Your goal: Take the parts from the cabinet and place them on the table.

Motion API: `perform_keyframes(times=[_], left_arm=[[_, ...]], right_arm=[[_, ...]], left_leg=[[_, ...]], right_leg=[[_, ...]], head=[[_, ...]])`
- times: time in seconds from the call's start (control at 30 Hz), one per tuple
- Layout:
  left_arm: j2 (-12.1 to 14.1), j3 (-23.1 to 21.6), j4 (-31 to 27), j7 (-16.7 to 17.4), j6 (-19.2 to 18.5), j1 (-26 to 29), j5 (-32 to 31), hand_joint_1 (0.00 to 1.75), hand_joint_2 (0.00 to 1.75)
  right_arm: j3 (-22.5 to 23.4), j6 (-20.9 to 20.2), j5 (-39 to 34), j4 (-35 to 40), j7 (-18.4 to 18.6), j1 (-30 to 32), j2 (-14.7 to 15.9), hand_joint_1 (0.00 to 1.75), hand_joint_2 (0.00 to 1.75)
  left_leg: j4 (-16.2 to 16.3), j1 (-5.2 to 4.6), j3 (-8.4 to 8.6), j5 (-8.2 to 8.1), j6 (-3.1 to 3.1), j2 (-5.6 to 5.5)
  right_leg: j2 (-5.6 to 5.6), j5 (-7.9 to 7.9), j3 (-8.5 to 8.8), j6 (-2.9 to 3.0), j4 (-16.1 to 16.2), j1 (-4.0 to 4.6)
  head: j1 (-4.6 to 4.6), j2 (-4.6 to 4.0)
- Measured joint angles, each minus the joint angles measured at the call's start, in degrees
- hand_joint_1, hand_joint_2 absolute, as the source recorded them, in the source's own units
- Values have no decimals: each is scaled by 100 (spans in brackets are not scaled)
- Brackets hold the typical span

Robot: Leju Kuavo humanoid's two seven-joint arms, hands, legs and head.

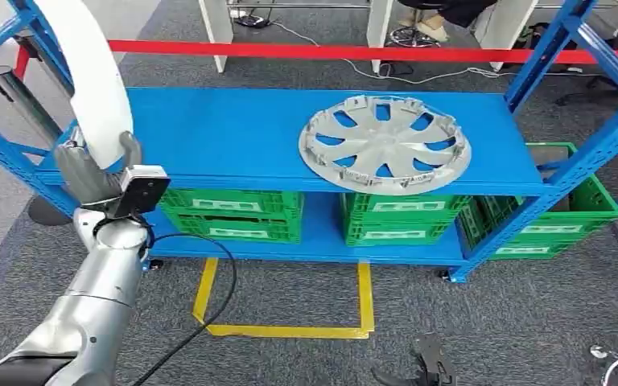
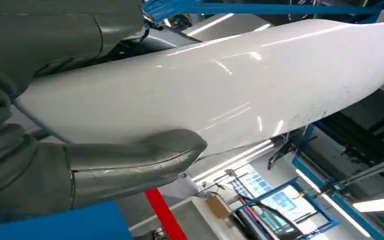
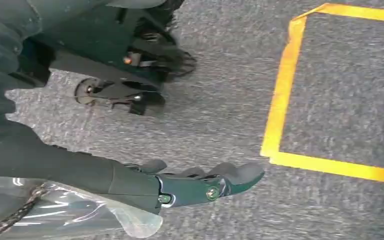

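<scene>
Fingers of the left hand (image 1: 88, 173) are clamping a white curved panel (image 1: 88, 76) at nine o'clock, raised beside the blue shelf (image 1: 233, 137). Silver hubcap (image 1: 385, 143) is lying flat on that shelf at one o'clock. The right hand (image 3: 200, 182) is hanging loosely spread, holding nothing, above grey carpet (image 3: 230, 115).

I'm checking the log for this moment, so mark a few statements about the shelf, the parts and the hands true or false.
1. The left hand grips a long white curved panel. True.
2. The silver spoked wheel cover lies in a green crate. False: it lies flat on the blue rack's top shelf.
3. Green plastic crates sit on the lower shelf. True.
4. The right hand holds the wheel cover. False: it hangs open above grey carpet, beside yellow floor tape.
</scene>
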State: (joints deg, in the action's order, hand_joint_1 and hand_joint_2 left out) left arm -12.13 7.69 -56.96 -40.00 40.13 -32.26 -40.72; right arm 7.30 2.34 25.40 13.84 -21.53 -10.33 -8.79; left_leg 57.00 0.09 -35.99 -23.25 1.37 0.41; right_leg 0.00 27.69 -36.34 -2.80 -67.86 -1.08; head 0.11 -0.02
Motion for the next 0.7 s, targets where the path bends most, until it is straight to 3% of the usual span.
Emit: perform_keyframes(times=[0.03, 0.07, 0.1, 0.17, 0.2, 0.23, 0.27, 0.33, 0.37, 0.4, 0.47, 0.5, 0.53, 0.57, 0.6, 0.67, 0.7], left_arm=[[0, 0, 0, 0, 0, -1, -4, 175, 175], [2, 2, 0, 0, 2, -10, -9, 175, 175], [0, 7, 2, 0, 0, -12, -20, 175, 175], [0, 7, 11, 0, 0, -9, -37, 175, 175], [4, 9, 15, 0, 0, -3, -39, 175, 175], [20, 11, 20, 0, 2, -4, -37, 175, 175], [24, 11, 20, 0, 0, -5, -41, 175, 175], [41, 11, 24, 0, 0, -2, -44, 175, 175], [44, 11, 26, 0, 0, 4, -42, 175, 175], [46, 11, 35, 0, 0, 6, -42, 175, 175], [46, 11, 44, 0, 0, 4, -44, 175, 175], [44, 11, 44, 0, 0, 0, -50, 175, 175], [44, 11, 44, 0, 0, -15, -65, 175, 175], [42, 9, 44, 0, 0, -36, -74, 175, 175], [35, 9, 44, 0, 4, -53, -87, 175, 175], [37, 11, 44, 0, 4, -56, -87, 175, 175], [35, 11, 44, 0, 4, -52, -83, 175, 175]], right_arm=[[0, 0, 0, 0, 0, -14, 4, 0, 175], [0, 0, 0, 2, 2, -39, 4, 0, 175], [0, 0, 0, 2, 4, -53, 4, 0, 175], [0, 0, 0, 2, 9, -44, 4, 0, 175], [0, 0, 0, 2, 11, -31, 4, 0, 175], [0, 0, 0, 2, 15, -41, 4, 0, 175], [0, 2, 0, 2, 15, -48, 4, 0, 175], [0, 2, 0, 2, 15, -51, 4, 0, 175], [0, 2, 0, 2, 15, -46, 4, 0, 175], [0, 2, 0, 2, 15, -43, 4, 0, 175], [0, 2, 0, 2, 17, -44, 4, 0, 175], [0, 2, 0, 2, 22, -45, 4, 0, 175], [0, 2, 0, 2, 28, -49, 4, 0, 175], [0, 2, -2, 2, 31, -49, 4, 0, 175], [2, 2, -4, 4, 33, -51, 4, 0, 175], [2, 2, -7, 2, 33, -55, 4, 0, 175], [2, 4, -11, 2, 35, -41, 4, 0, 175]], left_leg=[[47, 5, -60, 28, -31, 0], [99, -21, -136, 54, -65, -5], [124, -23, -159, 102, -100, 2], [101, -5, -175, 209, -153, 6], [105, -8, -204, 232, -186, -1], [169, 13, -257, 44, -230, -10], [397, 16, -325, -264, -262, -16], [1265, 30, -536, -899, -313, -16], [1709, 31, -615, -1096, -325, -16], [1930, 32, -599, -1087, -323, -16], [1654, 31, -256, -690, -301, -17], [1225, 28, 72, -508, -266, -18], [654, 20, 491, -488, -212, -25], [116, -11, 837, -717, -166, -25], [-113, -12, 929, -791, -148, -25], [-62, -50, 841, -709, -96, -27], [-117, -40, 799, -602, -38, -23]], right_leg=[[-5, 27, 352, -2, 481, -14], [-1, 243, 660, -9, 891, 17], [17, 312, 674, 45, 1011, 22], [21, 253, 618, 133, 980, 51], [9, 180, 558, 207, 1011, 30], [-12, 116, 526, 267, 1018, 12], [-15, 56, 451, 324, 1018, 12], [-15, -75, 283, 345, 1014, 17], [-16, -147, 188, 343, 1006, 20], [-17, -210, 95, 336, 1005, 20], [-16, -346, -74, 326, 1000, 25], [-10, -413, -144, 320, 1000, 30], [-4, -481, -186, 306, 997, 31], [5, -528, -234, 265, 990, 56], [-3, -581, -245, 230, 994, 51], [-13, -718, -244, 153, 1074, 24], [-10, -802, -256, 96, 1126, 47]], head=[[2, 0], [7, 0], [-18, 0], [-11, 0], [-2, 0], [-18, 0], [-31, 0], [-35, 0], [-39, 0], [-37, 0], [-42, 0], [-37, 0], [-42, 0], [-42, 0], [-22, 0], [-63, 0], [-50, 0]])
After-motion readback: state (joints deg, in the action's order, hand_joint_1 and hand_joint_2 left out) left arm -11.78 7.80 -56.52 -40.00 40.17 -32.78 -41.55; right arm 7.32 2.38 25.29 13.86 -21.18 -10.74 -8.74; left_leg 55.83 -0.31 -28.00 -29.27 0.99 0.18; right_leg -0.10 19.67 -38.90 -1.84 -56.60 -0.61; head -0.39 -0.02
